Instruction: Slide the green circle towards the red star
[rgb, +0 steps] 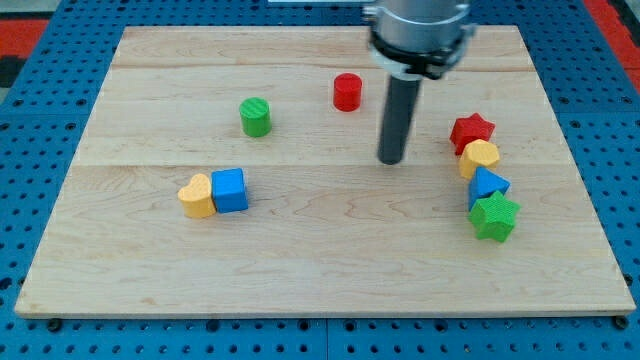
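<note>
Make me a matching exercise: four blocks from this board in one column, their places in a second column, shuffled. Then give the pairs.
Column one:
1. green circle
2. red star
3. blue cube
4. green star

Column two:
A. touching the yellow heart at the view's left
B. bottom of the chain of blocks at the view's right
C. alone, to the left of the red cylinder
D. top of the chain, to the right of my tip

Pairs: 1-C, 2-D, 3-A, 4-B
</note>
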